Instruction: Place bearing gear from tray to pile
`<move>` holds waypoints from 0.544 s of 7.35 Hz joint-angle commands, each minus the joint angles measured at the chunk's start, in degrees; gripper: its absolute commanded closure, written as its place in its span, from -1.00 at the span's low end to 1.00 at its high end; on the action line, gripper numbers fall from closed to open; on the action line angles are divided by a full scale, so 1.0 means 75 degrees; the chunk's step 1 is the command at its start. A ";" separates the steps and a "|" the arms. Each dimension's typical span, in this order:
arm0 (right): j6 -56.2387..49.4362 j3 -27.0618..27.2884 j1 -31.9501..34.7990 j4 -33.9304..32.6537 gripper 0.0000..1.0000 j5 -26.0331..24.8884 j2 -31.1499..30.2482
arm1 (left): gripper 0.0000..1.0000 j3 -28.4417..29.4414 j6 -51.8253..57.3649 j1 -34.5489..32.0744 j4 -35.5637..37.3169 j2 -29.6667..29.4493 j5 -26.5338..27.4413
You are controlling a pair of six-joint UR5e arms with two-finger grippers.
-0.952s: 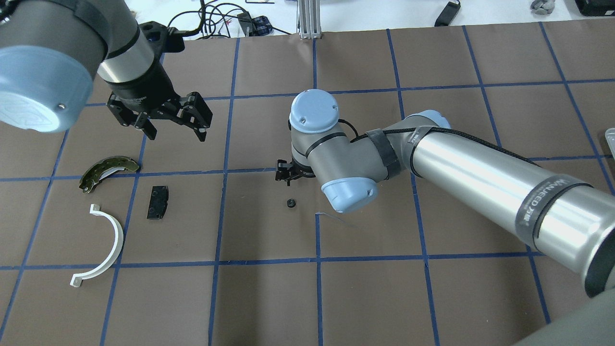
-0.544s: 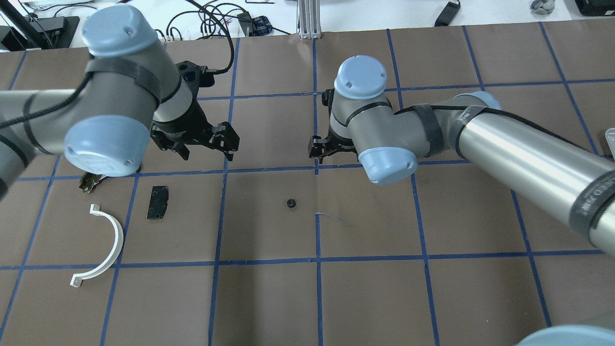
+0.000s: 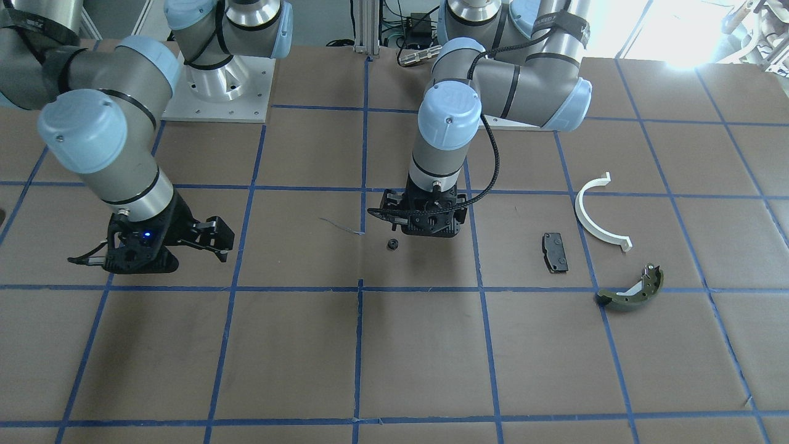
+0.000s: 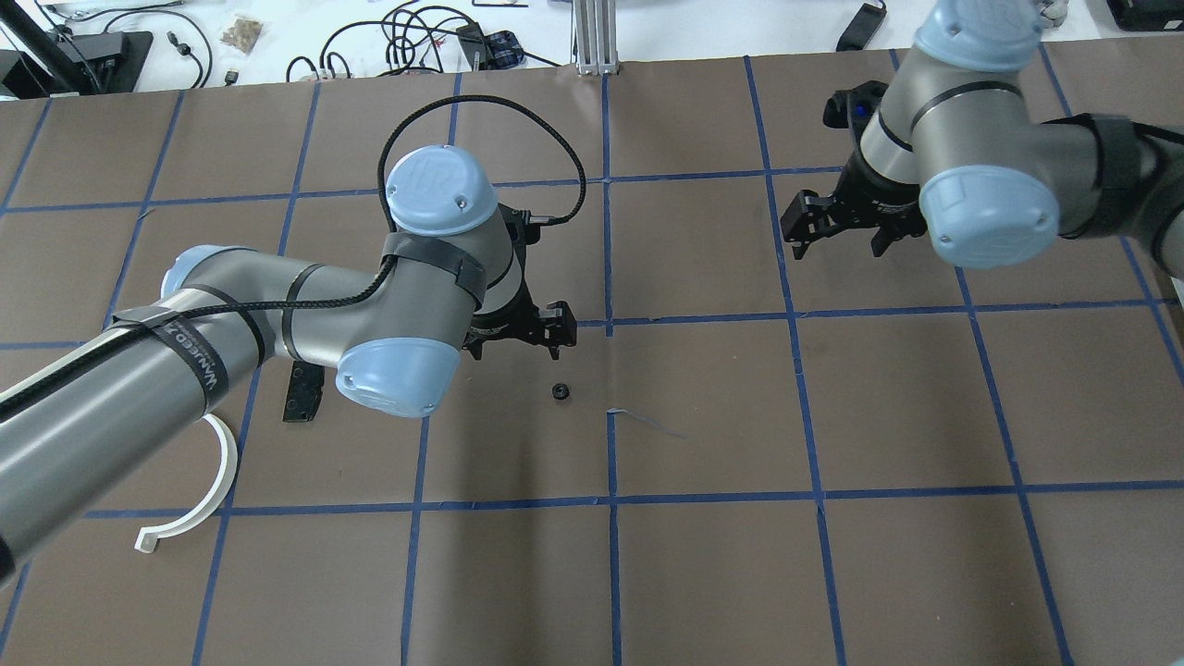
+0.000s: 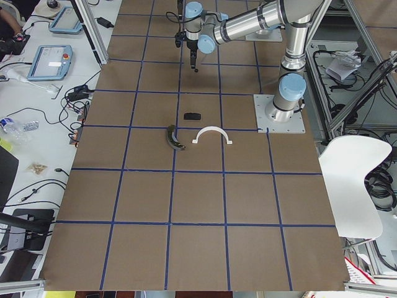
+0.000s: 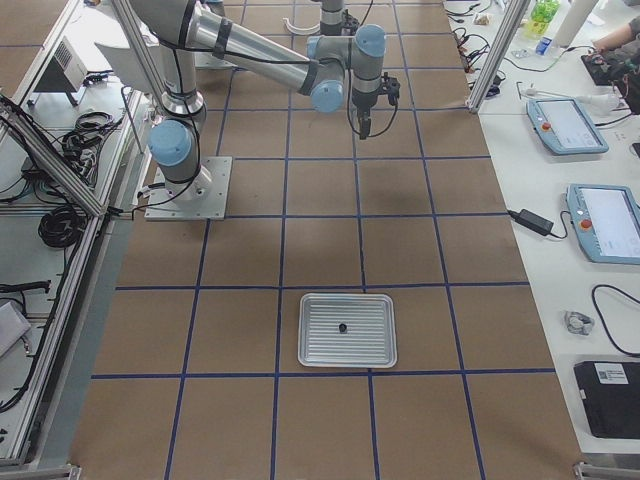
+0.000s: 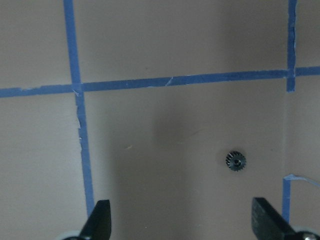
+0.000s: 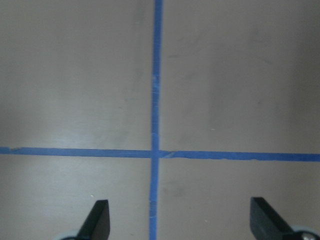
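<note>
Hovering spread wide over the brown tabletop (image 7: 150,50), the left gripper (image 7: 183,220) has the small black toothed bearing gear (image 7: 235,161) lying loose below, off to one side of its centre. Closing off-centre like that could flick the tiny gear away rather than pinch it

One camera hangs behind the robot (image 3: 222,86) looking forward and down on the bench (image 4: 703,573), another faces it steeply from across, both catching the bearing gear (image 4: 559,391) mid-bench, while two distant ones look along from either end and each wrist camera stares closely downward.
</note>
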 commanded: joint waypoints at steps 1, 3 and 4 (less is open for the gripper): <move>-0.1088 0.0002 -0.1226 0.0115 -1.00 -0.0615 -0.0036 | -1.00 -0.0006 -0.0375 -0.0309 0.0527 -0.0571 0.0001; -0.2035 0.0002 -0.2526 0.0080 -1.00 -0.1051 0.0023 | -1.00 -0.0018 -0.0434 -0.0368 0.0715 -0.0994 0.0001; -0.2888 0.0002 -0.3205 0.0103 -1.00 -0.1040 0.0046 | -1.00 -0.0018 -0.0435 -0.0496 0.0752 -0.1088 0.0001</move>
